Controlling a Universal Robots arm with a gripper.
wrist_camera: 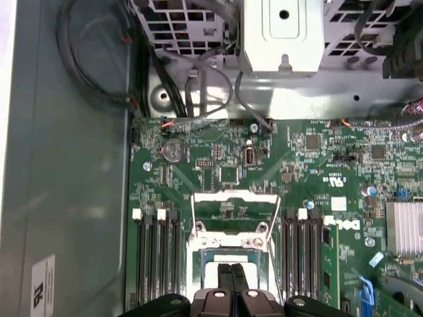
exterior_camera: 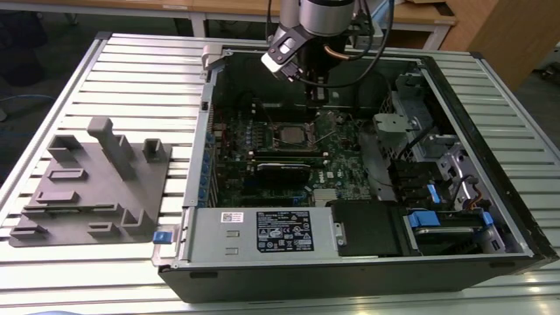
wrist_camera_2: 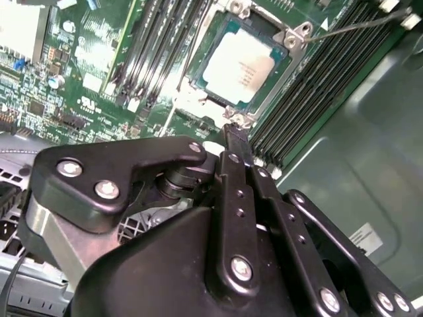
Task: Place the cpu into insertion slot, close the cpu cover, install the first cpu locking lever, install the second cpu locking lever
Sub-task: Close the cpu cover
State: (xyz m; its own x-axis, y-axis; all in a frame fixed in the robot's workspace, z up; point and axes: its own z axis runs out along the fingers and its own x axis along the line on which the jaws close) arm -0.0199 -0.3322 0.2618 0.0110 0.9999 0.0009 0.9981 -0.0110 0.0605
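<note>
The cpu (exterior_camera: 292, 134) sits on the green board (exterior_camera: 350, 172) in the exterior view, gripper (exterior_camera: 317, 98) near it. Second wrist view: chip seated in the insertion slot (wrist_camera_2: 291, 39). First wrist view: fingers (wrist_camera: 225, 281) closed together over it.

Exterior view high above; both wrist views close over motherboard (wrist_camera: 218, 165).

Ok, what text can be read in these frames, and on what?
"DELL" is legible on the green board.
The power supply label: too small.
The cpu top: print blurred.
The case wall sticker: blurred.
The finer circuit board markings: too small.
</note>
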